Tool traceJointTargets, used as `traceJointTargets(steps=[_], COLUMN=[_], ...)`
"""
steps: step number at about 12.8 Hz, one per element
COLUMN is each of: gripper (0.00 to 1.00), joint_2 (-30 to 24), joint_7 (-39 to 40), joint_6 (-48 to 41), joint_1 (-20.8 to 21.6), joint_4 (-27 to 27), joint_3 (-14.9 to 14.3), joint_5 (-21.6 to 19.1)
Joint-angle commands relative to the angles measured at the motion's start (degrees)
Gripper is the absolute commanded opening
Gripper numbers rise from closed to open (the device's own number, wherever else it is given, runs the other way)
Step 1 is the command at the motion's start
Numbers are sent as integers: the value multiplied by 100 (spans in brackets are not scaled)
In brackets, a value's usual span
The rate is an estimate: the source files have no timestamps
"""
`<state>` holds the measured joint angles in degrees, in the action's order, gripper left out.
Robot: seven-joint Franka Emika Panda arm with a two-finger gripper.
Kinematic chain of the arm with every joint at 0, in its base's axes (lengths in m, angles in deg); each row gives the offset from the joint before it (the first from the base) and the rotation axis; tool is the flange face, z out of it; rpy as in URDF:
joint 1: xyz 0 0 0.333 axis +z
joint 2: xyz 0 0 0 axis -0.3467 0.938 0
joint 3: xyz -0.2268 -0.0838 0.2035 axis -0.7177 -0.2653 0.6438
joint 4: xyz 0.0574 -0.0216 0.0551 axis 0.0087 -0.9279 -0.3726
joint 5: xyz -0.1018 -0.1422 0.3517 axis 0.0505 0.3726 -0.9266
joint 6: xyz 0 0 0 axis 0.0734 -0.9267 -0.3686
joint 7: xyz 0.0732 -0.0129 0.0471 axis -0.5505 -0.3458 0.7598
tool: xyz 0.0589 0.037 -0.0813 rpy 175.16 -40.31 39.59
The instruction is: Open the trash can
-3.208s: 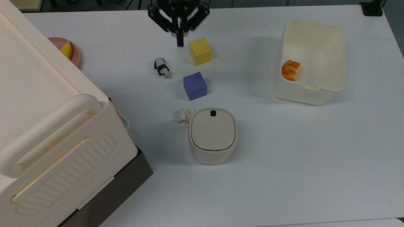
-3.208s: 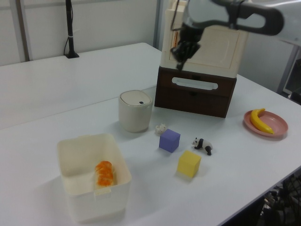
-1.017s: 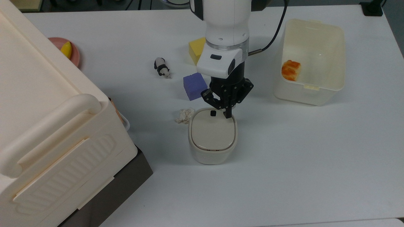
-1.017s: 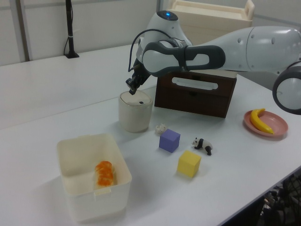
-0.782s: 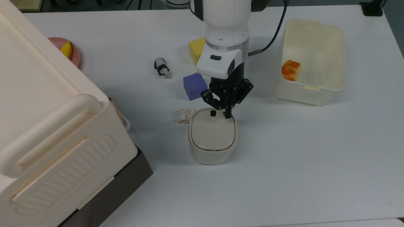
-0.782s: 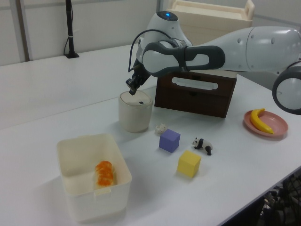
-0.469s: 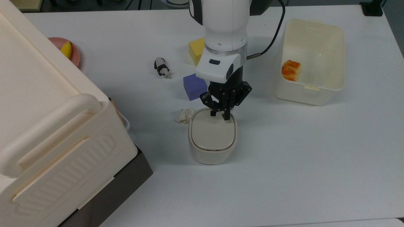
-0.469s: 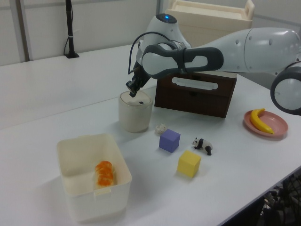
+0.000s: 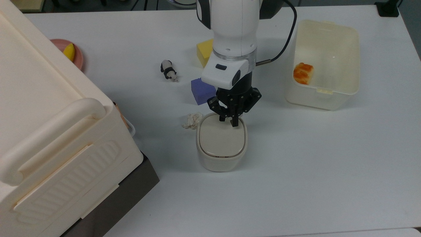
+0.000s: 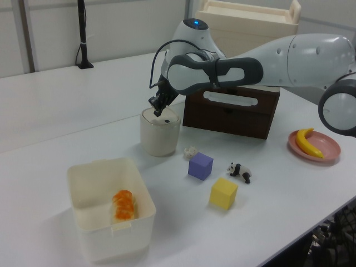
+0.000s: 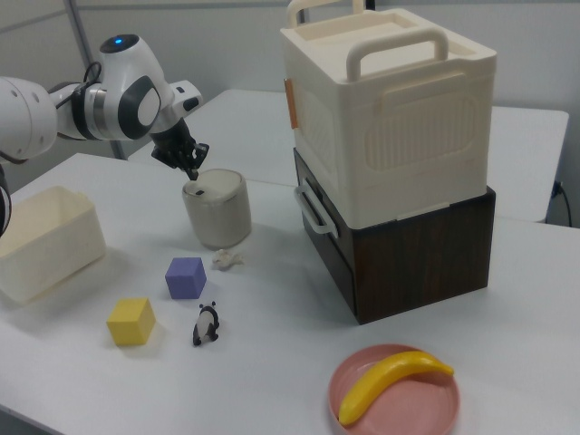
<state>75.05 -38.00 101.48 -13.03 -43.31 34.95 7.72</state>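
Observation:
The trash can (image 9: 222, 142) is a small cream bin near the table's middle, and its flat beige lid lies closed. My gripper (image 9: 234, 123) is shut, its black fingertips forming a single point over the far edge of the lid. The lid's black button (image 9: 222, 119) peeks out just to the top view's left of that point. In the left view the gripper (image 10: 157, 110) hovers over the trash can (image 10: 160, 134). In the right view the gripper (image 11: 194, 176) sits just above the button (image 11: 198, 191) on the trash can (image 11: 217, 214).
A crumpled paper ball (image 9: 192, 120) touches the bin's left side in the top view. Behind it are a purple cube (image 9: 201, 91), a yellow cube (image 9: 204, 51) and a toy panda (image 9: 168, 70). A cream tub (image 9: 342, 89) holds orange food. A big cream box (image 9: 49, 131) stands left.
From the far edge of the table the arm came down to the trash can. In the last second the shut gripper crept slightly toward the top view's left, nearer the button.

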Motion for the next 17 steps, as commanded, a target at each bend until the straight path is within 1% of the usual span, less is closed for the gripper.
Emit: traceJointTargets(steps=[1,3,6,12,17], gripper=[0,0,0,0,0], joint_2=[-8,-8,-8,71,221], joint_7=[-379,-519,-774,-775,-836], joint_6=[-121,-147,-200,-209,-217], joint_1=[66,75,75,66,101], joint_4=[7,-28,-81,-117,-160], joint_3=[-54,-63,-54,-62,-62], joint_5=[136,145,312,356,522])
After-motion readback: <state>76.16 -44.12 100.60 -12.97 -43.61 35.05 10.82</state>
